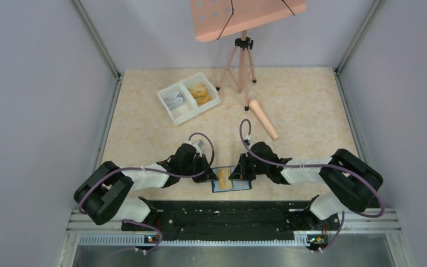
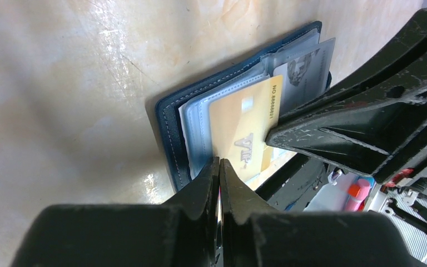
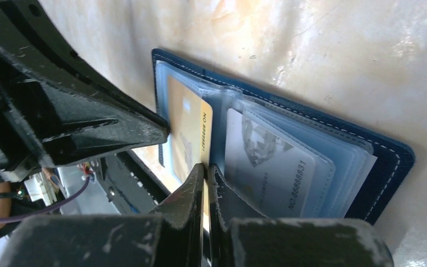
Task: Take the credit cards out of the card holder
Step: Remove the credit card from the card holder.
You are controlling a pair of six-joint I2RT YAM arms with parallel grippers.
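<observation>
Two grippers working the holder (image 1: pixel 240 187), which lies open and flat at mid near edge of tabletop (image 1: pixel 311 111).

Pressed together: left gripper (image 2: pixel 219 167), apparently nipping the edge of a clear sleeve (image 2: pixel 197 133) (can't rule out some card in the bite too). Pinched on the long edge of gold card (image 2: pixel 239 128): right gripper (image 3: pixel 205 172). Gold card only part-way out of sleeve. Grey card (image 3: pixel 267 167) seated in the next sleeve, untouched. Other cards (image 1: pixel 200 93) lying in tray (image 1: pixel 168 109) toward far left corner.

Risks, as judged:
- Thin bite on slick plastic. Could slip off on the pull, leaving gold card half in.
- Left bite possibly catching the card as well. Would mean a stalled pull or a bent card.
- Weak hold on sleeve. Would drag or lift the whole holder along, maybe over the near edge (very close).
- Skewed pull. Could jam a card corner or tear the sleeve.
- Tips close together. Could knock on withdrawal.
</observation>
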